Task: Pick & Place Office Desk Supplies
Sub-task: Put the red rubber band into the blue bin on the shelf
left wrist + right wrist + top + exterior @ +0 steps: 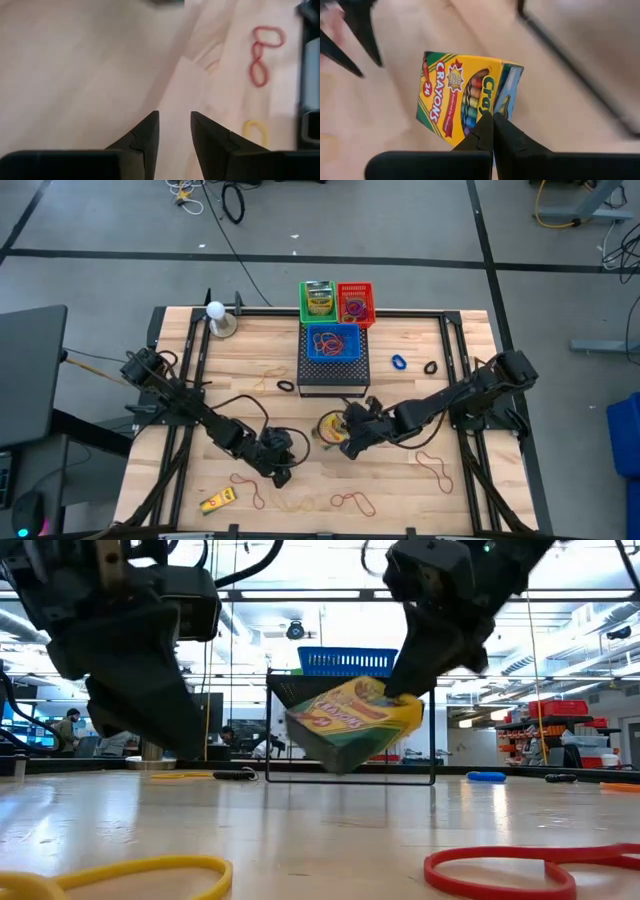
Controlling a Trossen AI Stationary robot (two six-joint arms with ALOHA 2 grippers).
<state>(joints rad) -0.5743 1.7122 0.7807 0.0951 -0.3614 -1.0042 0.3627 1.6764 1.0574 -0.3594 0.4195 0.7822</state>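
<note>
A yellow-and-green crayon box (465, 100) hangs tilted above the table's near middle (355, 725), with my right gripper (493, 122) shut on it. My right gripper (350, 442) reaches in from the right. Left of it, my left gripper (283, 473) stands open over bare wood (175, 125) with nothing between its fingers. Red rubber bands (350, 500) (433, 467) and a small yellow item (218, 500) lie flat near the front edge. A red band (262, 55) and a yellow band (256, 131) lie beyond my left gripper. My right gripper pinches the crayon box at the edge (490, 109) where its printed front meets a narrow end, only at the fingertips. The fingers slant down onto it from the table's right. The box hangs below them, tilted, lifted clear of the table (350, 730).
A large black mesh box (333, 375) stands at the middle back with a blue basket (333, 342) on it; green (318, 302) and red (355, 302) baskets stand behind it. A blue ring (399, 363) and black rings (431, 367) (286, 386) lie beside the box.
</note>
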